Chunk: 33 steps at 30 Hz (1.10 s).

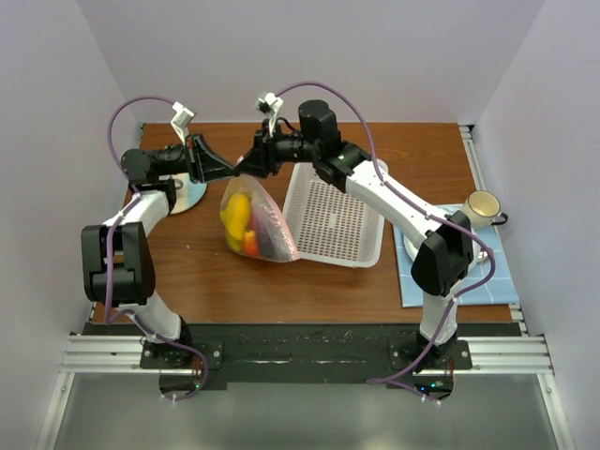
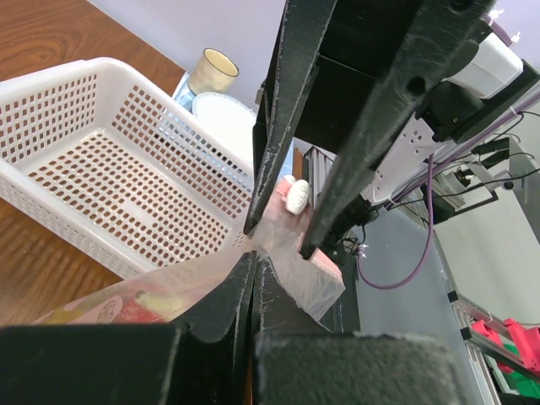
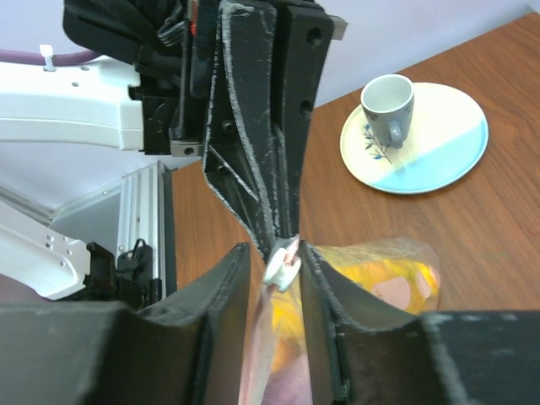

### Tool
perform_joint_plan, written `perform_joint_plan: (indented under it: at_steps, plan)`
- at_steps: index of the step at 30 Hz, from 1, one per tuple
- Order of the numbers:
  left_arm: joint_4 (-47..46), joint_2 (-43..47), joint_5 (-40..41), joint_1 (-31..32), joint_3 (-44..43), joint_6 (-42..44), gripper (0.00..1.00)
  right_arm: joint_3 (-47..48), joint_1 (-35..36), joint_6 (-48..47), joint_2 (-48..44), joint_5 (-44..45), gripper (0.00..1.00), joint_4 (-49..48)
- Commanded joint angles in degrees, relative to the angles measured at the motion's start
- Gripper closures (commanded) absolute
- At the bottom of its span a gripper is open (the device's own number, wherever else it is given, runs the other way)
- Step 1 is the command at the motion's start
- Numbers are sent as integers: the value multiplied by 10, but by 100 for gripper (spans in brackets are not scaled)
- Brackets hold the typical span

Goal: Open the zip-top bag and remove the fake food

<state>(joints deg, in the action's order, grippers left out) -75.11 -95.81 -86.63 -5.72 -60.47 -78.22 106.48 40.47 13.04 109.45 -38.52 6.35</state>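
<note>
Top external: bag (image 1: 261,223) held up by its top, just left of basket (image 1: 333,225), with yellow, red and purple food (image 1: 236,216) inside. On its top edge the left gripper (image 2: 255,261) is pinched tight; the right gripper (image 3: 278,251) has jaws apart, astride the white slider (image 3: 281,270).

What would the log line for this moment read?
left pincer: shut on bag top | right pincer: open, astride slider | food: inside bag

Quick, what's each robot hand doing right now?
Left gripper: shut, pinching the zip-top bag.
Right gripper: open, jaws either side of the bag's white zipper tab, not clamped yet.
</note>
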Motion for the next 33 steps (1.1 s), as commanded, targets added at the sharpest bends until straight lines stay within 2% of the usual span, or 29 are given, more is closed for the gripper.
perform_joint_plan:
  at_steps: [1, 5, 9, 12, 26, 33]
  plan:
    - [-335, 1, -109, -3, -8, 12, 100, 0, -9, 12, -10, -9, 71, -29]
    - [-335, 1, -110, -3, -4, 14, 100, -19, -12, 16, -27, -7, 75, -42]
    - [-336, 1, -109, -4, -3, 16, 100, -24, -13, 16, -35, 0, 86, -43]
    - [-336, 0, -109, -4, -2, 17, 100, -29, -13, 21, -35, -4, 90, -44]
    - [-336, -17, -100, -4, -21, 20, 100, -129, -12, 45, -99, 6, 88, -62]
    - [-337, -8, -103, -4, -25, 18, 100, -160, -12, 54, -96, 13, 86, -62]
